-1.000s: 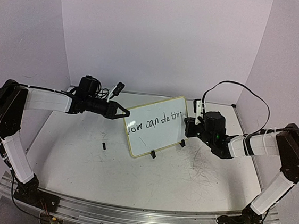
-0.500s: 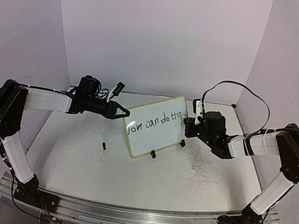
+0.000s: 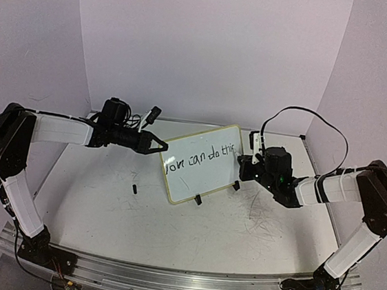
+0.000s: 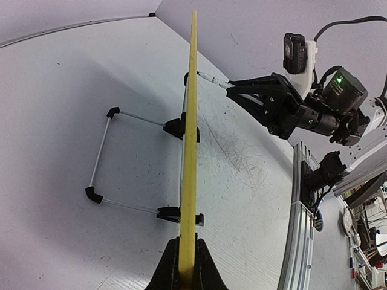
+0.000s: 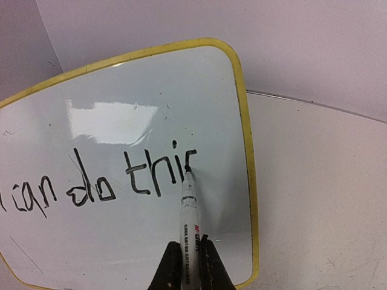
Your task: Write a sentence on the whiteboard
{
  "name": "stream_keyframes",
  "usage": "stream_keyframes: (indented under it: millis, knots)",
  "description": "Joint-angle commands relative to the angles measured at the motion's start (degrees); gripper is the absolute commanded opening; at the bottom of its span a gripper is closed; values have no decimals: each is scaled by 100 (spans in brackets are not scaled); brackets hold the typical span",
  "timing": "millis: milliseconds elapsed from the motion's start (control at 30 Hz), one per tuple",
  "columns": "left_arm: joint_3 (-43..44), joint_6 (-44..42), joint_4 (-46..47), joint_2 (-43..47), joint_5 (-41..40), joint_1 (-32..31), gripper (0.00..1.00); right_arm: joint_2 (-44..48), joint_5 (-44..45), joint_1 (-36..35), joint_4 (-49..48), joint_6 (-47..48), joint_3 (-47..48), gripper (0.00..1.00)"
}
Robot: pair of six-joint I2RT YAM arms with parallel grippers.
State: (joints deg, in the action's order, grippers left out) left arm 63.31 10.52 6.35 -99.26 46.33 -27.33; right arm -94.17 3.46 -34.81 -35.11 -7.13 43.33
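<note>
The whiteboard (image 3: 202, 165), white with a pale yellow rim, stands tilted mid-table on two black feet. My left gripper (image 3: 159, 143) is shut on its upper left edge; the left wrist view shows the yellow rim (image 4: 191, 151) edge-on between the jaws (image 4: 187, 266). My right gripper (image 3: 245, 166) is shut on a white marker (image 5: 188, 223) whose tip touches the board (image 5: 121, 121) at the start of the last letter. The sentence (image 5: 103, 184) reads "can do thi" plus a partial stroke here; in the top view it (image 3: 202, 156) starts with "You".
A small black marker cap (image 3: 134, 189) lies on the table left of the board. A wire stand (image 4: 106, 154) props the board from behind. Grey scribble marks (image 3: 262, 218) stain the table on the right. Walls enclose the back and sides.
The right gripper has shifted slightly down and left along the board's right end, and the last letter's stroke has grown. The left arm and the board have not moved.
</note>
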Motion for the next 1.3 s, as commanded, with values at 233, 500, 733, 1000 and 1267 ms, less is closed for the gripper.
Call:
stream_keyframes:
  millis: [233,500,733,1000,1267]
  knots:
    - [44,-199,-104,251,29,9,0,-27,469,-26,-23,-148,-20,0]
    - [49,-200,-107,249,29,9,0,-11,391,-29,71,-213,-88,0]
    - [50,-200,-104,257,26,9,0,-15,269,-87,124,-245,-115,0]
    - [51,-198,-101,248,26,9,0,-22,208,-194,162,-228,-66,0]
    - [50,-192,-106,241,33,9,0,-15,191,-212,113,-211,9,0]
